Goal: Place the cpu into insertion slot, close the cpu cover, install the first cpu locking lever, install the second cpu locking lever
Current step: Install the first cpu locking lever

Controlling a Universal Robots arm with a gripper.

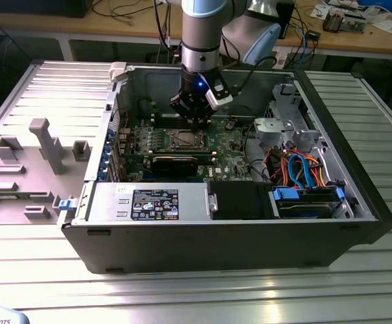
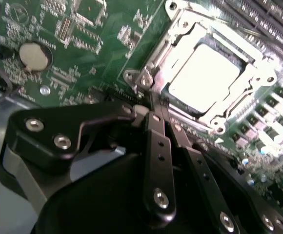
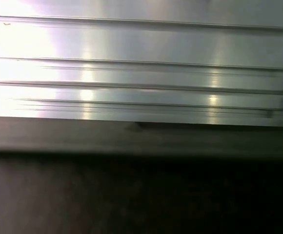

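My fingers (image 2: 157, 119) are drawn together, the two black bars meeting at their tips with no gap that I can see and nothing caught between them. The tips sit low over the motherboard (image 2: 78, 44), right at the corner of the insertion slot (image 2: 180, 29), against or just above the small silver bracket and screw there; whether I actually touch the metal I cannot tell.

Just beyond my tips lies the cpu (image 2: 205, 73), its pale metal top glaring bright. It is seated flat inside the socket. The cpu cover (image 2: 239, 105) lies down around it, its thin silver frame bordering the chip on all sides with the chip showing through the central window. A thin metal lever runs along the socket edge nearest my tips; I cannot tell whether it is hooked down.

In the exterior view my gripper (image 1: 197, 123) hangs straight down from the arm (image 1: 201, 34) into the open computer case (image 1: 236, 233), its tip just above the socket (image 1: 184, 140) in the middle of the green board. Toward the exterior view's right sit a silver drive cage (image 1: 284, 128) and a bundle of orange and blue cables (image 1: 297, 169). Along the near side of the case lies the grey power supply (image 1: 149, 202) with its label. The case rests on a ribbed metal table (image 1: 196, 297), whose bright grooves also show in the first wrist view (image 3: 141, 73).
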